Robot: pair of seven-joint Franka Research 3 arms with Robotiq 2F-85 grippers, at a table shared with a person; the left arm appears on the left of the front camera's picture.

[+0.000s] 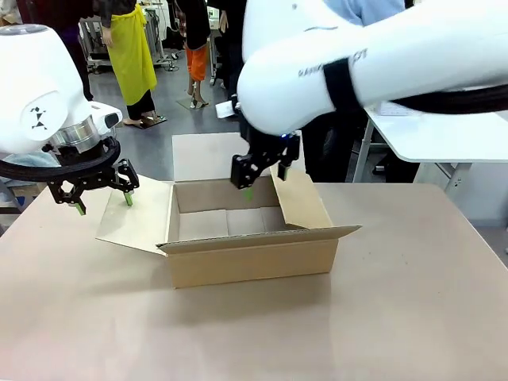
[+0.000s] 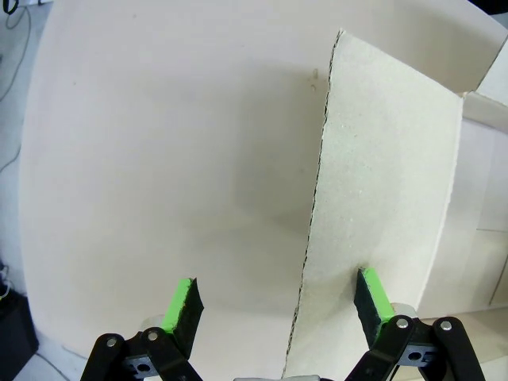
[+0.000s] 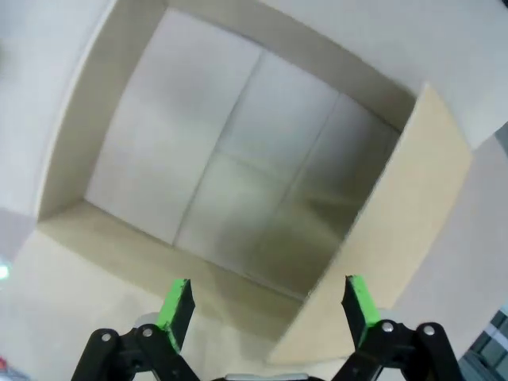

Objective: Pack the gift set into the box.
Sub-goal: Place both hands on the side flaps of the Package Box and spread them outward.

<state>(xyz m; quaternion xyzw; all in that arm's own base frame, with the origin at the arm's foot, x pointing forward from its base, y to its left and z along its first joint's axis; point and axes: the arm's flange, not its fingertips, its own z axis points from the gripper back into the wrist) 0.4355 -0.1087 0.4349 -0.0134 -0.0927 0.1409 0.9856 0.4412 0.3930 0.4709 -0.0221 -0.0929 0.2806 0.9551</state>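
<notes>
The left end effector (image 1: 105, 205) sits at the left of the front frame, fingers spread wide and empty. In its wrist view the rough edge of the box's left flap (image 2: 381, 198) runs up between the pads, one pad (image 2: 184, 305) over bare counter (image 2: 159, 159), the other over the flap; whether that one touches the board I cannot tell. The right end effector (image 1: 262, 181) hangs at centre frame, over the far side of the box (image 1: 254, 260); it too is wide and holds nothing; its wrist view looks down onto the bare box floor (image 3: 238, 159). The box stands mid-counter with all four flaps open and nothing inside; the gift set is not yet packed. By its look the box is light, stiff corrugated board, apt to slide on the smooth counter if pushed. The flaps hinge easily and give poor purchase; a wall's top rim, pinched from above, seems the better hold, or the flap pressed outward to keep the mouth clear.
</notes>
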